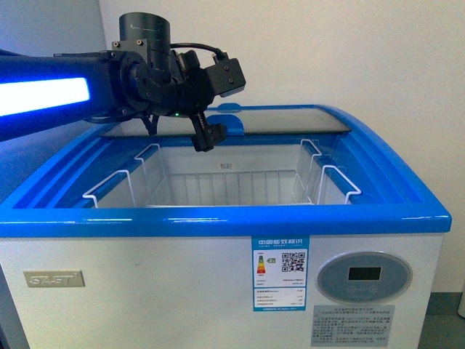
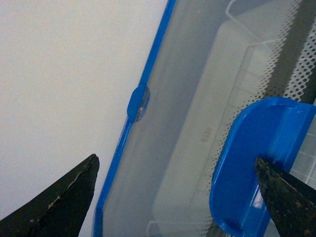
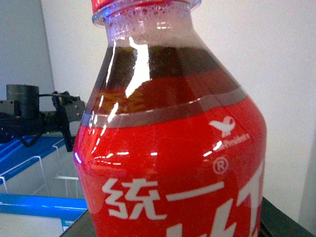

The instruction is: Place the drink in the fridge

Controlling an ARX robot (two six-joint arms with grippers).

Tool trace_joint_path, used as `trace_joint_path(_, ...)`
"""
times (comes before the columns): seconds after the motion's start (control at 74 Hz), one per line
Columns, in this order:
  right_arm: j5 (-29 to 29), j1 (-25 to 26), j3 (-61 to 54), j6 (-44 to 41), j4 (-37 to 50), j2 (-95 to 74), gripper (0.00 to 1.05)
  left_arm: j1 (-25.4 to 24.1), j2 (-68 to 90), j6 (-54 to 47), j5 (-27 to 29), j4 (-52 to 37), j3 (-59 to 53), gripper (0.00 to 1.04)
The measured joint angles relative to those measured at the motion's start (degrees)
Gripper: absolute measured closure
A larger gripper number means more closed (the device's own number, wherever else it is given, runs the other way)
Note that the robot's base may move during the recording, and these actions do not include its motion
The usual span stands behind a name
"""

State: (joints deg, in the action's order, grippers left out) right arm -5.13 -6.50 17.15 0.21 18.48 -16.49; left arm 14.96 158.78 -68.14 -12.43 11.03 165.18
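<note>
Clearly, the drink point(image 3: 163, 64) label point(image 3: 168, 163) reads 统一.

**A:** Front view?
**B:** Bright, even, and sharp. The light strip point(image 1: 43, 94) is blown out to white, and there's a soft sheen on the blue rim of the fridge point(image 1: 218, 218).
**A:** Left wrist?
**B:** Soft all over. The wall is washed pale and the glass lid point(image 2: 187, 123) looks hazy. The left gripper point(image 2: 175, 158) fingertips point(image 2: 59, 202) are near black with smeared edges.
**A:** Right wrist?
**B:** The drink point(image 3: 173, 148) is too close and slightly soft, with white glare streaks on its shoulder and label. The background is dimmer and out of focus.
</note>
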Motion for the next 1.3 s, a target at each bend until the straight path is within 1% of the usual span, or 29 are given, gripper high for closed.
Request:
trace_joint_path(0.108,0.00,0.00,0.00,0.00,0.00,0.00,0.63,-0.07,0.00,0.63,0.52,-1.18,0.07,0.08)
trace_joint_path(0.162,0.00,0.00,0.00,0.00,0.00,0.00,0.63,-0.13,-0.46,2.67,0.42,-0.94,-0.20,0.08)
trace_joint_path(0.351,-0.02,0.00,0.00,0.00,0.00,-0.02,0.63,-1.27,-12.68,17.81,-2.62,-1.90,-18.84,0.08)
trace_joint_path(0.378,-0.02,0.00,0.00,0.00,0.00,0.00,0.63,-1.75,-16.55,22.88,-3.19,-1.84,-23.04,0.08)
trace_joint_path(0.568,0.00,0.00,0.00,0.00,0.00,-0.02,0.63,-4.46,-28.61,37.48,-6.27,-2.43,-33.86,0.08)
trace_joint_path(0.676,0.00,0.00,0.00,0.00,0.00,0.00,0.63,-6.84,-35.95,47.08,-9.11,-6.03,-42.80,0.08)
trace_joint_path(0.73,0.00,0.00,0.00,0.00,0.00,-0.02,0.63,-7.61,-38.53,50.82,-9.66,-7.80,-46.45,0.08)
trace_joint_path(0.811,0.00,0.00,0.00,0.00,0.00,-0.02,0.63,-9.14,-44.50,56.33,-10.78,-11.63,-54.75,0.08)
trace_joint_path(1.054,0.00,0.00,0.00,0.00,0.00,0.00,0.63,-12.26,-64.00,66.60,-12.59,-20.44,-77.44,0.08)
trace_joint_path(1.176,0.00,0.00,0.00,0.00,0.00,0.00,0.63,-13.97,-74.71,70.12,-13.66,-22.34,-88.13,0.08)
trace_joint_path(1.297,0.00,0.00,0.00,0.00,0.00,0.00,0.63,-15.91,-82.75,73.53,-14.95,-24.00,-96.39,0.08)
